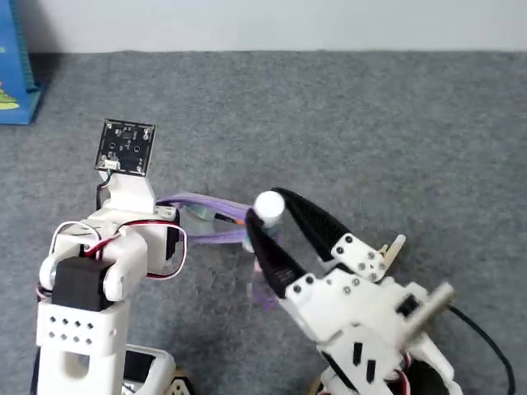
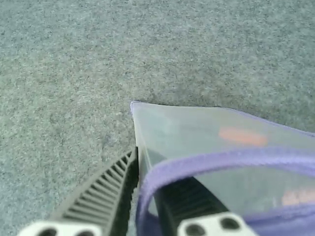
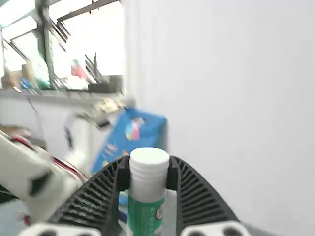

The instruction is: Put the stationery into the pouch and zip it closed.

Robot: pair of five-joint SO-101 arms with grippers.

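Right end effector (image 3: 147,167) clamped on upright glue stick (image 1: 268,204). Pouch (image 2: 206,128) mouth seems just below its tip. Left end effector (image 2: 141,189) pinches pouch rim. Insertion step in hand. Next, I lower and release inside.

One pouch (image 1: 206,217), one glue stick (image 3: 146,196) (white-capped).

Grey carpet-like table cover (image 1: 387,123) spread edge to edge — blue printed box (image 1: 15,78) standing at its far corner, close to a pale wall (image 1: 288,23). Bright window (image 3: 74,44) with a cluttered sill.
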